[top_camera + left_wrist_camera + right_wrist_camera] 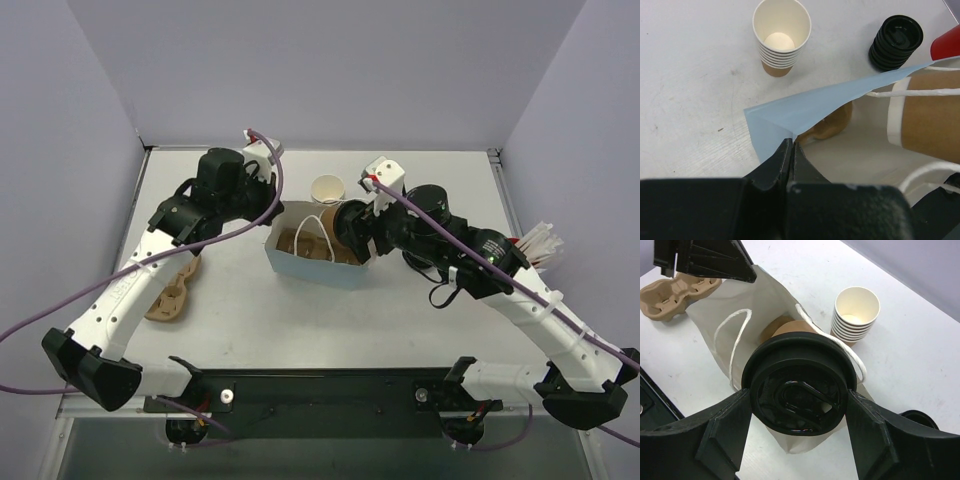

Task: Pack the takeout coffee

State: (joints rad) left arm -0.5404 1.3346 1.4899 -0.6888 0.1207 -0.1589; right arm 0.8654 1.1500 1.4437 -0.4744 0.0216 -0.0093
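Note:
The takeout coffee (797, 390), a tan cup with a black lid, is held by its lid between my right gripper's (797, 396) fingers (725, 430). Its lower end sits inside the open mouth of a light blue paper bag (715, 325) with white string handles. In the top view the cup (333, 228) is tilted into the bag (315, 262) at the table's middle. My left gripper (791, 145) is shut on the bag's rim (805, 107), holding the mouth open; the cup's side (930, 115) shows at right. From above, the left gripper (272, 208) is at the bag's left corner.
A stack of lidless tan cups (327, 189) stands just behind the bag, with a stack of black lids (896, 41) beside it. A brown pulp cup carrier (172, 290) lies at the left. White stirrers (540, 243) stand at the right edge.

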